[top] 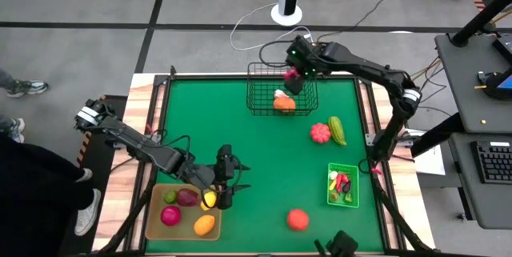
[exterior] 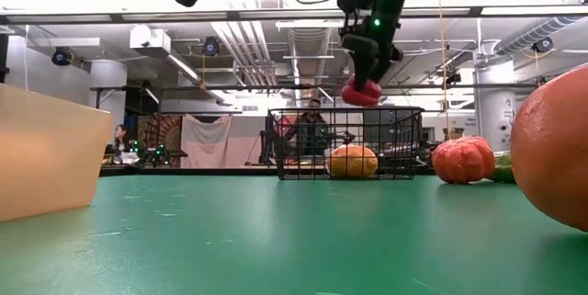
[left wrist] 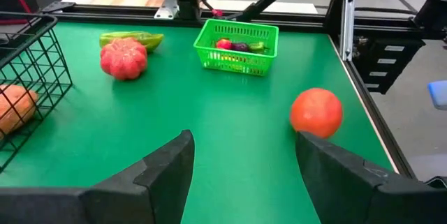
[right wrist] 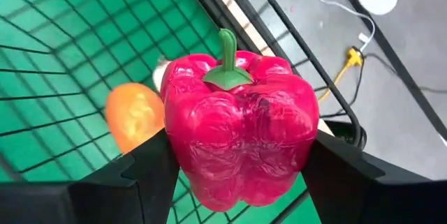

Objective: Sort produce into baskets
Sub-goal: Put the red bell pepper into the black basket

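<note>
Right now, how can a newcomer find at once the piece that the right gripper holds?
Find the black wire basket at the green table's far edge. The right gripper hangs above it, shut on a red bell pepper. Its green stem and being held in the air set it apart from the orange piece inside the basket.

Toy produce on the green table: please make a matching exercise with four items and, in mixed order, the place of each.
Items:
1. red toy bell pepper
2. orange toy pumpkin
3. yellow toy lemon
4. round red-orange toy tomato

Places:
A. flat tan tray
B. bare table
C. right gripper
D. black wire-mesh basket

Pairs: 1-C, 2-D, 3-A, 4-B
</note>
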`<action>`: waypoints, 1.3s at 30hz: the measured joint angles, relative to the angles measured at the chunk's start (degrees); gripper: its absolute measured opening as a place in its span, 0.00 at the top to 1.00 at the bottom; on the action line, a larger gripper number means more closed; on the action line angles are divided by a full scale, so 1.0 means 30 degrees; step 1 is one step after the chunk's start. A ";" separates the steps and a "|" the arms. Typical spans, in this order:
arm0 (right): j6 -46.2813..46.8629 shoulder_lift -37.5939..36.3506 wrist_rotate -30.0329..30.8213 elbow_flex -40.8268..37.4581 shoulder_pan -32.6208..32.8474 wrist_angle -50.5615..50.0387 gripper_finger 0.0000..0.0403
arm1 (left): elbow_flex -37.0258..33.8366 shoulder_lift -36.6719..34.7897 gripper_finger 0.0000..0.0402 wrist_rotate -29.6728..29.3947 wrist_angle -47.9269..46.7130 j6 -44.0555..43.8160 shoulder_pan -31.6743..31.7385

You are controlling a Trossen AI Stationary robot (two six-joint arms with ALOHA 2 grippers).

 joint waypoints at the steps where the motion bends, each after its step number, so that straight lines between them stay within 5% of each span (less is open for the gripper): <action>1: 0.0013 0.0042 0.0024 -0.0147 -0.0086 0.0083 0.38 | 0.0000 0.0000 0.42 -0.0004 0.0000 0.0000 0.0000; 18: 0.1251 0.3222 0.0077 -0.0758 -0.0208 -0.0140 0.38 | 0.0000 0.0015 0.42 -0.0021 -0.0011 0.0000 0.0000; 30: 0.1035 0.4044 0.2077 -0.0780 -0.0208 -0.0488 0.37 | 0.0000 0.0015 0.42 -0.0026 -0.0102 0.0000 0.0000; 39: 0.0968 0.4044 0.2027 -0.0787 -0.0208 -0.0540 0.28 | 0.0000 0.0015 0.42 -0.0026 -0.0101 0.0000 0.0000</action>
